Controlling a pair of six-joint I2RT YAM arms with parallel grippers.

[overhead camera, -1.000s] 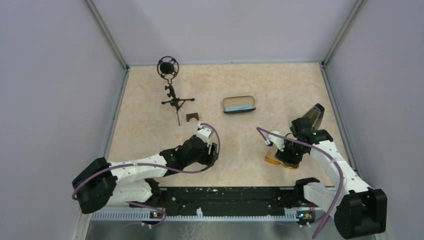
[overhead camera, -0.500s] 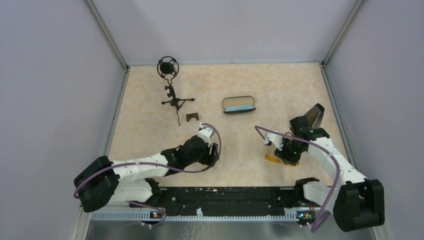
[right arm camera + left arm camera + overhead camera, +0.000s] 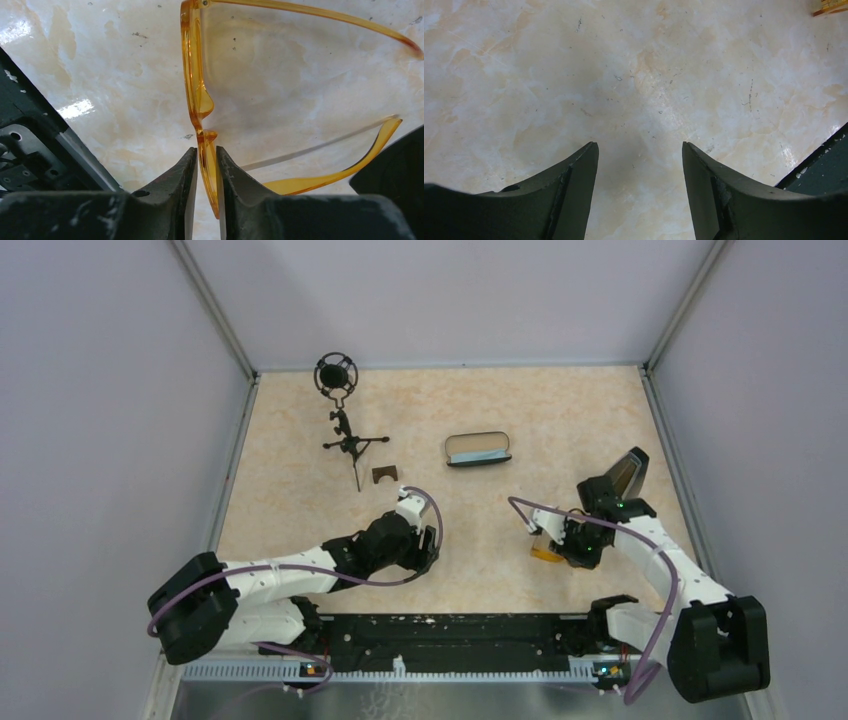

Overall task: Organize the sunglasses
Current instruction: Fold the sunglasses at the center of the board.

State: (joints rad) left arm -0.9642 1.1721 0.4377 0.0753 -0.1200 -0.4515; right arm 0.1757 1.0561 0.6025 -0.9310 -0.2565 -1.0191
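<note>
The sunglasses [image 3: 199, 98] have amber see-through lenses and thin orange arms, spread open over the table. My right gripper [image 3: 205, 150] is closing on the front frame, one finger on each side of a lens. In the top view the right gripper [image 3: 562, 543] is at the near right and covers most of the sunglasses [image 3: 543, 554]. My left gripper [image 3: 640, 145] is open and empty over bare tabletop; in the top view it [image 3: 424, 562] is near the middle front. A tip of the sunglasses [image 3: 830, 6] shows at the left wrist view's top right corner.
An open black glasses case [image 3: 478, 449] holding a light blue cloth lies at centre back. A black microphone on a small tripod [image 3: 345, 426] stands at back left, with a small brown piece [image 3: 384, 474] beside it. A black rail [image 3: 450, 630] runs along the near edge.
My right gripper has lowered slightly and closed further around the sunglasses, which now show less from above. The left arm has barely moved.
</note>
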